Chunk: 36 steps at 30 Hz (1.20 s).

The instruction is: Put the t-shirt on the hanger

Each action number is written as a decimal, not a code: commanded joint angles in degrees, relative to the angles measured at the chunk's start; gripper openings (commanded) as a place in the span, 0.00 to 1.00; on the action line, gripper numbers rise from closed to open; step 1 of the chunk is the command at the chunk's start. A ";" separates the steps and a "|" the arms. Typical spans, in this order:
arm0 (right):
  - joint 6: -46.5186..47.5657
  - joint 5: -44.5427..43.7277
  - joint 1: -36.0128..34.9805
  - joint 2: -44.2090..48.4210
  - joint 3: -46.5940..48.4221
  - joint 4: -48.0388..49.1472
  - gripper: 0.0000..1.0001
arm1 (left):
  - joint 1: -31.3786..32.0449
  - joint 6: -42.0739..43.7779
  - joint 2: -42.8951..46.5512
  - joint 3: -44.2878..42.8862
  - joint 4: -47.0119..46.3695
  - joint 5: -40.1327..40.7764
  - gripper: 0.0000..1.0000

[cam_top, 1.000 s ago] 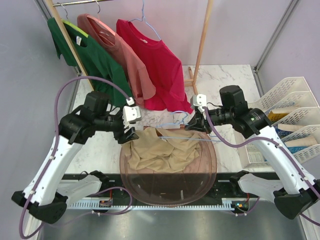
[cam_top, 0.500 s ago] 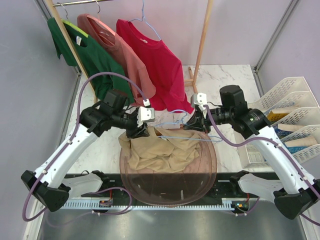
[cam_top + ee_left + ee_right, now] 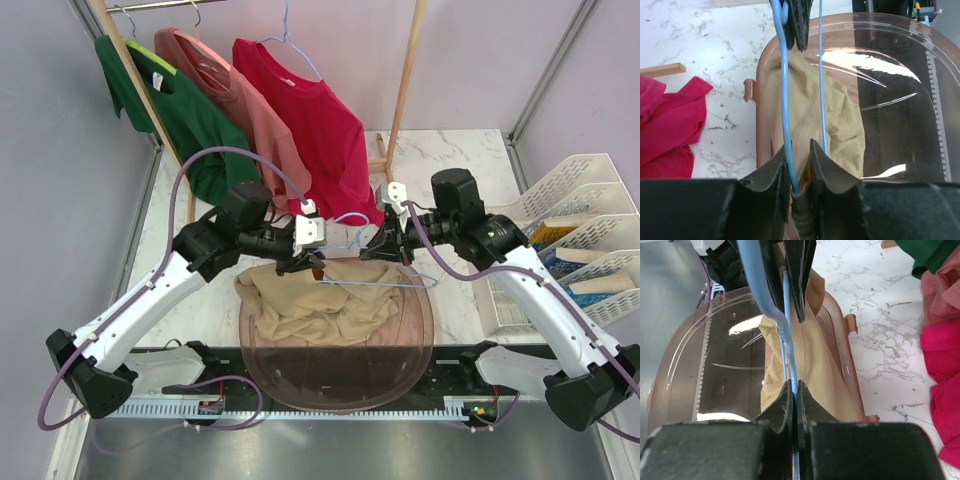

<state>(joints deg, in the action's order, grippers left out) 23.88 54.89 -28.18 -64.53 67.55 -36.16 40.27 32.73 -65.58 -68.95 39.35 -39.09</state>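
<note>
The tan t-shirt [image 3: 310, 305] lies crumpled in the back half of a brown see-through basin [image 3: 340, 385]. The light-blue wire hanger [image 3: 400, 285] is held just above the shirt. My right gripper [image 3: 385, 245] is shut on the hanger's wire near its hook, as the right wrist view shows [image 3: 794, 382]. My left gripper [image 3: 312, 262] is at the hanger's left end. In the left wrist view its jaws [image 3: 797, 145] stand a little apart, with the hanger wire [image 3: 785, 75] between them against the left finger. The shirt [image 3: 840, 115] lies below.
A wooden rack at the back left holds a green shirt [image 3: 190, 110], a salmon-pink shirt [image 3: 250, 110] and a red shirt [image 3: 320, 130] on hangers. The red shirt's hem hangs close behind both grippers. White sorting trays [image 3: 590, 240] stand at the right.
My left arm has swung right from the basin's left rim to the hanger, and the wire is now between its fingers. My right gripper has shifted slightly left with the hanger.
</note>
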 commanded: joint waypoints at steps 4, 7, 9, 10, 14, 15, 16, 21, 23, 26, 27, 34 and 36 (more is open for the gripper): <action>-2.87 2.94 -0.73 -1.12 -0.23 7.07 0.00 | 3.06 -5.83 -1.92 -0.40 -8.50 0.76 0.28; -0.16 1.45 -0.56 -0.16 -0.14 4.09 0.00 | 2.71 -4.09 -0.52 -2.15 -3.97 4.45 0.43; 1.25 0.74 -0.29 0.46 -0.83 2.60 0.00 | 0.87 -2.50 0.45 -3.12 -0.44 4.90 0.51; 1.52 0.83 -0.12 0.81 -1.01 2.33 0.00 | -0.70 -1.45 1.59 -3.64 2.45 4.81 0.55; 1.96 1.00 -0.12 1.08 -1.54 1.97 0.00 | -2.30 1.72 4.14 -5.05 9.06 5.78 0.66; 1.87 1.00 -0.12 1.08 -1.28 1.97 0.00 | -2.39 2.16 4.32 -5.32 10.03 6.48 0.66; 1.96 0.92 -0.12 1.16 -1.11 1.89 0.00 | -2.83 3.64 4.32 -5.58 11.35 7.09 0.66; 2.40 0.74 -0.12 1.34 0.04 0.75 0.00 | -3.36 8.57 3.36 -4.79 16.98 9.82 0.51; 2.49 0.83 -0.12 1.43 0.13 0.57 0.00 | -3.36 9.28 2.66 -4.35 17.34 9.47 0.45; 2.31 1.36 -0.12 1.34 -0.05 0.65 0.00 | -3.36 7.53 0.20 -5.23 16.29 7.11 0.35; 2.14 1.62 -0.12 1.17 -0.05 0.92 0.00 | -3.36 6.57 -0.68 -5.93 14.54 5.79 0.31; 0.82 2.41 -0.12 0.11 -0.23 2.15 0.00 | -1.43 -2.66 -1.65 -7.25 3.11 1.65 0.21; 0.30 2.76 -0.12 -0.42 -0.31 2.85 0.00 | -0.72 -4.51 -1.92 -7.34 1.00 1.30 0.19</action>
<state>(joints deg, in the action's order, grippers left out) 24.97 54.37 -28.38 -64.58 66.24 -36.12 38.09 34.30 -67.64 -73.10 49.04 -33.78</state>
